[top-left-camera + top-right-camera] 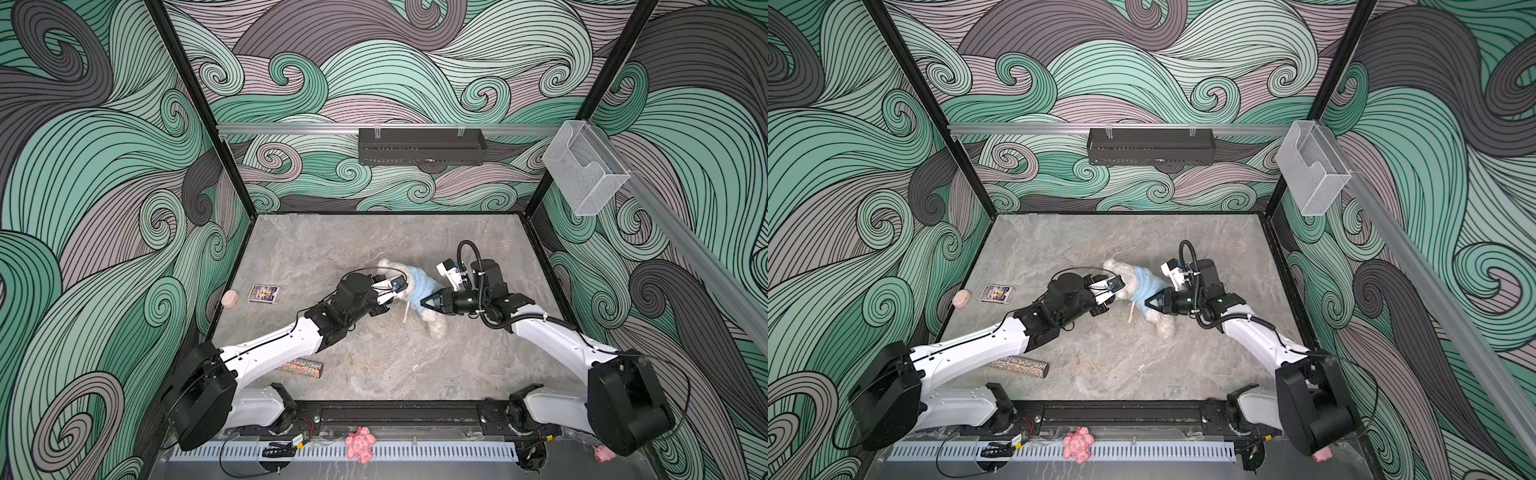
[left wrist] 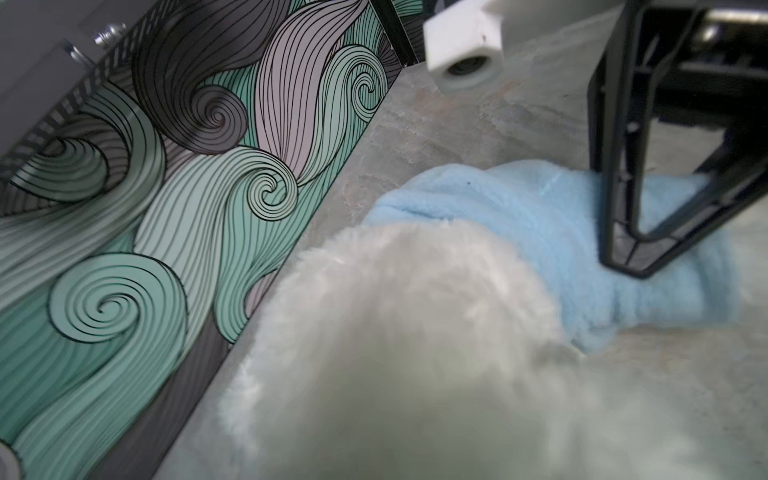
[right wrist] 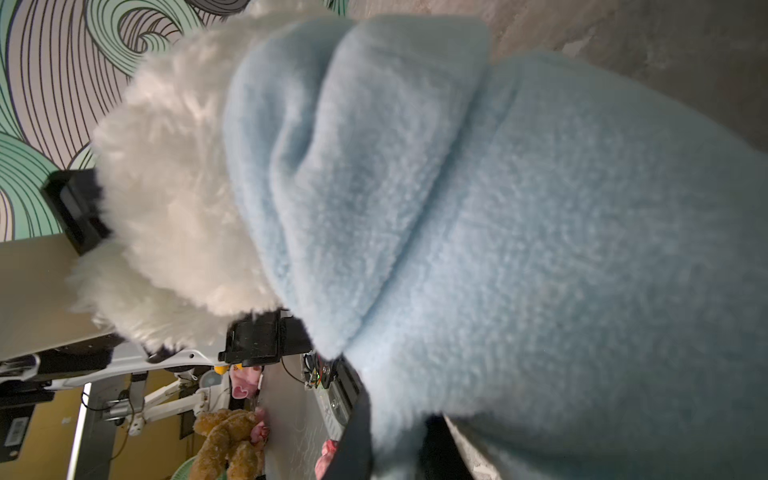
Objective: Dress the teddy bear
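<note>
Near the middle of the surface [image 1: 374, 374], right gripper [image 1: 424, 300]: jaws drawn together on the lower hem of the sweater [image 1: 417, 284], with blue fleece bunched between them in the right wrist view.
Left gripper [image 1: 398, 291]: at the head end of the bear [image 1: 387, 267], across from the right gripper. Two black parts of it show either side of white fur in the right wrist view. I cannot tell whether it squeezes the fur.
Bear: lying about mid-surface, head toward the far left corner, legs toward the near right corner.
Sweater: light blue, around the bear's body, with head and legs showing bare.
Box [image 1: 264, 294]: flat, purple print, toward the left edge, well apart from the bear.
Pink round piece [image 1: 229, 298]: just beside the left edge, near the box.
Tube [image 1: 301, 369]: glittery, toward the near left corner, partly hidden by the left arm.
Pink toy [image 1: 360, 442]: off the surface, on the rail past the near edge.
</note>
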